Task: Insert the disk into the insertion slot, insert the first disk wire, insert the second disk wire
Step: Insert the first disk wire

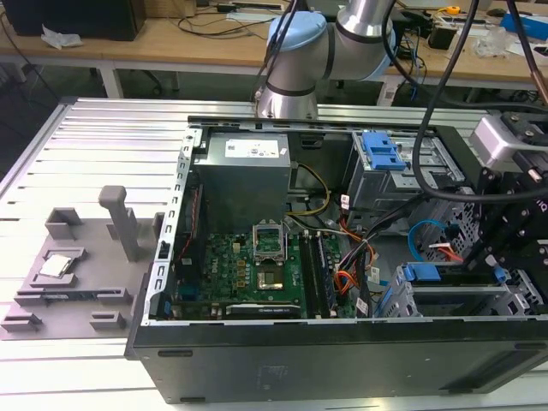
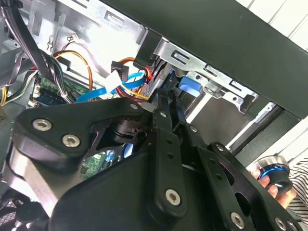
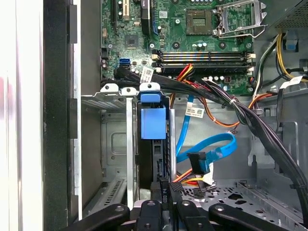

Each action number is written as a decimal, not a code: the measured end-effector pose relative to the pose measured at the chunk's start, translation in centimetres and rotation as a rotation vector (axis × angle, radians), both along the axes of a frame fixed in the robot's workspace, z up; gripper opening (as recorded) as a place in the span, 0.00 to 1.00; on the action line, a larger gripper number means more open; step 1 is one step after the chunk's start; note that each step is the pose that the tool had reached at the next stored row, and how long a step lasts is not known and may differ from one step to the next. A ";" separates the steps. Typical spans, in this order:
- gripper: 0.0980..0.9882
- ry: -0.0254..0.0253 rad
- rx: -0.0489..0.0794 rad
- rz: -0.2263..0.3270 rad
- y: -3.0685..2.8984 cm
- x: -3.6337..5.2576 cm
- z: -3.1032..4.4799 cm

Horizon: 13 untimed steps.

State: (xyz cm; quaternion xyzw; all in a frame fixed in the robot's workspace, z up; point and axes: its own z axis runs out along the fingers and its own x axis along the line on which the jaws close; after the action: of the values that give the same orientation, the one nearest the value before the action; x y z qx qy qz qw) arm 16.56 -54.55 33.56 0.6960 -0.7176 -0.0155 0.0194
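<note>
While the disk point(image 3: 153, 122) sits in the insertion slot point(image 3: 115, 144), I read the pincer point(image 3: 166, 204) clenched on a black wire connector point(image 3: 163, 191) at the disk's edge.

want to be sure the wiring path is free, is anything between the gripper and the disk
Nothing visible does. In the first wrist view the gripper sits right at the end of the disk, already in the insertion slot; the blue cable lies beside it.

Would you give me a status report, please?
Gripper beside grey blue-framed hard drive. Drive sits in grey sheet-metal bay. Flat blue cable loose alongside.
</note>
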 end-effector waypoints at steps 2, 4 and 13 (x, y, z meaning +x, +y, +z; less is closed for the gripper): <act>0.09 -0.0002 0.000 0.000 -0.02 0.00 -0.16; 0.09 0.0000 0.000 0.000 -0.03 0.00 -0.21; 0.18 0.0000 0.000 0.000 -0.03 0.00 0.09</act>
State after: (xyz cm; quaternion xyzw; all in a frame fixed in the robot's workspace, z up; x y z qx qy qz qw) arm 16.55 -54.59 33.66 0.6960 -0.7177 -0.0155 0.0194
